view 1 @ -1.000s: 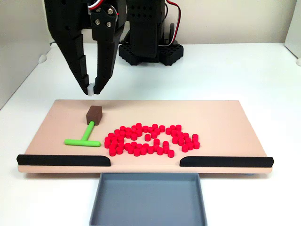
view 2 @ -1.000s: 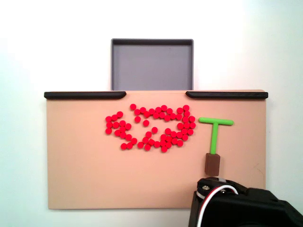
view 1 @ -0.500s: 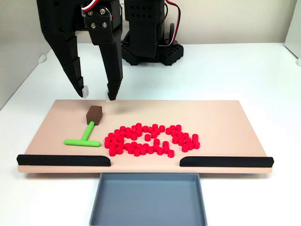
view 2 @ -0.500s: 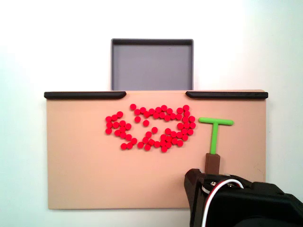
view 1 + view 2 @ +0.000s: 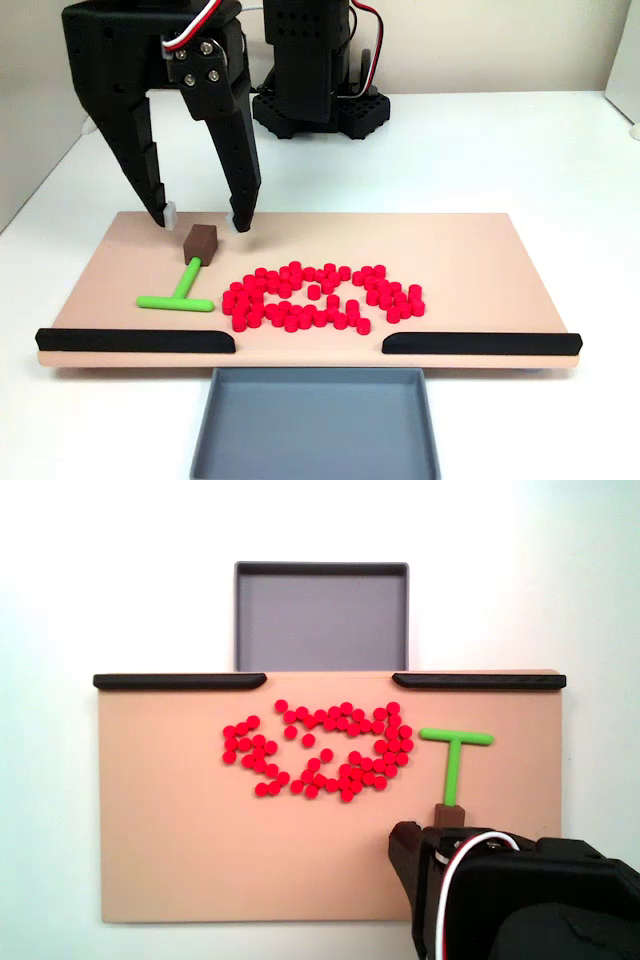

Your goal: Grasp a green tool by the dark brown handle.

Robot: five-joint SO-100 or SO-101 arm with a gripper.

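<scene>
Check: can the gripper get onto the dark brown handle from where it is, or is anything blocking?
Probably yes. The gripper is open, its fingers either side of and just behind the dark brown handle. The red cylinders lie off to the side, so nothing blocks a short descent.

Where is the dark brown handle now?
In a fixed view, the dark brown handle lies on the left part of the board, just below the open tool, left of the red cylinders.
</scene>
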